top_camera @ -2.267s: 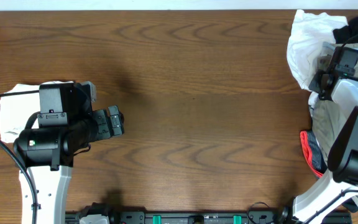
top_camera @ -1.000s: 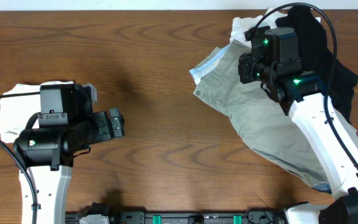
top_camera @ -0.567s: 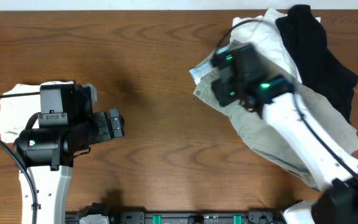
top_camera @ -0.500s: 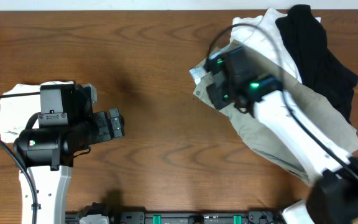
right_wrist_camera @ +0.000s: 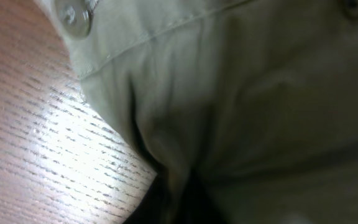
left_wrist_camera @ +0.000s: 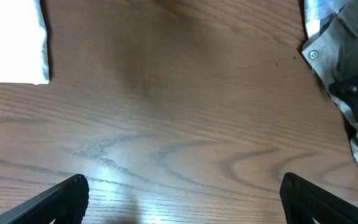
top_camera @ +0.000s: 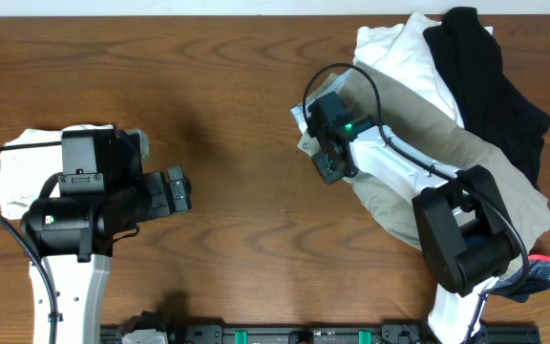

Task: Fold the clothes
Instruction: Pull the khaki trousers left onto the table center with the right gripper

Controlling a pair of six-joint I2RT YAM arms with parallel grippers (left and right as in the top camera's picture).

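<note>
Leftmost, a folded white cloth [top_camera: 10,177] lies flat on the wooden table [top_camera: 256,86], partly under the left arm; the left wrist view shows its edge [left_wrist_camera: 11,40] at the top left corner. Just to its right the left gripper [top_camera: 174,188] hangs over bare wood with its jaws spread wide and nothing between them, the two fingertips [left_wrist_camera: 55,199] sitting at the lower corners of its own camera's view.

Right of centre, well apart from that arm, the khaki shorts [top_camera: 466,148] sprawl unfolded across the right part of the table. Their waistband end points left, with a sliver of pale blue lining [top_camera: 300,116] turned out. The right gripper [top_camera: 328,161] is down on that waistband end, clamped on a pinch of the khaki fabric – from the right wrist the cloth [right_wrist_camera: 241,93] fills the view and gathers into a crease running toward the dark fingers at the bottom edge, with a button [right_wrist_camera: 73,15] at the upper left.

Beyond the shorts, a white garment [top_camera: 394,53] lies crumpled at the table's far side, a black garment [top_camera: 490,81] overlaps it further right, and a red-trimmed piece [top_camera: 542,266] peeks out at the far right – near the arm's base
</note>
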